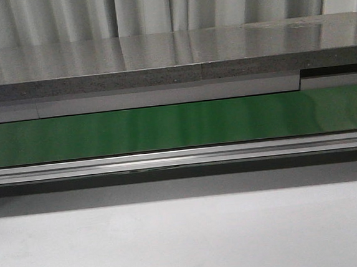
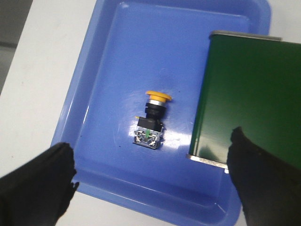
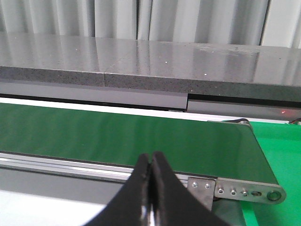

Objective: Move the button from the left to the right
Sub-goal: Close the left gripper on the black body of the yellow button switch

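The button [image 2: 151, 120] lies on its side in a blue tray [image 2: 113, 52], yellow cap pointing away from the fingers, black body and metal terminals toward them. My left gripper [image 2: 151, 162] hangs open above the tray, one black finger to each side, the button a short way beyond the gap. My right gripper [image 3: 151, 162] is shut with nothing between its fingers, in front of the green conveyor belt [image 3: 141, 136]. Neither gripper nor the button appears in the front view.
The end of the green conveyor belt [image 2: 249, 99] overhangs one side of the tray. In the front view the belt [image 1: 178, 124] runs across, with an aluminium rail [image 1: 180, 157] in front and a grey counter [image 1: 171, 53] behind. A bright green surface [image 3: 282, 150] lies past the belt's right end.
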Robot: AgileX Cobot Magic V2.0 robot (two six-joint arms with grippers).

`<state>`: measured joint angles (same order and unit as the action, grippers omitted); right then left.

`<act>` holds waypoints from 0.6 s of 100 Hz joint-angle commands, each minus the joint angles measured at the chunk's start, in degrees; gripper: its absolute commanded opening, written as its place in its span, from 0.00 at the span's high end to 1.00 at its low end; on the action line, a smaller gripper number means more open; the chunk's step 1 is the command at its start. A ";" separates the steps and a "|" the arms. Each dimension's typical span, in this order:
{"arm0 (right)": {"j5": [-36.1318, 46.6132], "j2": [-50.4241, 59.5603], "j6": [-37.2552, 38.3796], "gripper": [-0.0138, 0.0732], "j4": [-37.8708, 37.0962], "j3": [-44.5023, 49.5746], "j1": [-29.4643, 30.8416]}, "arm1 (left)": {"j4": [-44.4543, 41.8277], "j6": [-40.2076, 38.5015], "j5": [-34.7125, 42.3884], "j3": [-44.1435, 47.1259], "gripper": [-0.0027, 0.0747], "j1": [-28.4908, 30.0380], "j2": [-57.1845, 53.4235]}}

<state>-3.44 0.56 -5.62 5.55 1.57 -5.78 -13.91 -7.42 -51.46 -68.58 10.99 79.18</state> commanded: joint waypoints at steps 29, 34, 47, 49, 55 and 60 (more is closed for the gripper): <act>4.20 0.89 0.16 0.92 -0.50 -1.02 0.00 | 0.97 2.06 4.66 -3.02 0.14 6.48 12.01; 4.20 0.89 0.16 0.92 -0.50 -1.02 0.00 | 1.12 2.33 4.76 -3.02 0.14 6.91 13.20; 4.20 0.89 0.16 0.92 -0.50 -1.02 0.00 | 2.17 3.78 5.74 -3.02 0.14 7.17 15.61; 4.20 0.89 0.16 0.92 -0.50 -1.02 0.00 | 2.35 3.78 6.15 -3.02 0.14 7.17 15.87; 4.20 0.89 0.16 0.92 -0.50 -1.02 0.00 | 3.08 3.78 7.04 -3.02 0.14 7.17 16.61; 4.20 0.89 0.16 0.92 -0.50 -1.02 0.00 | 3.22 3.88 7.75 -3.02 0.14 7.17 17.36</act>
<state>-3.44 0.56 -5.62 5.55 1.57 -5.78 -11.27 -3.75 -46.81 -69.79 18.03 97.81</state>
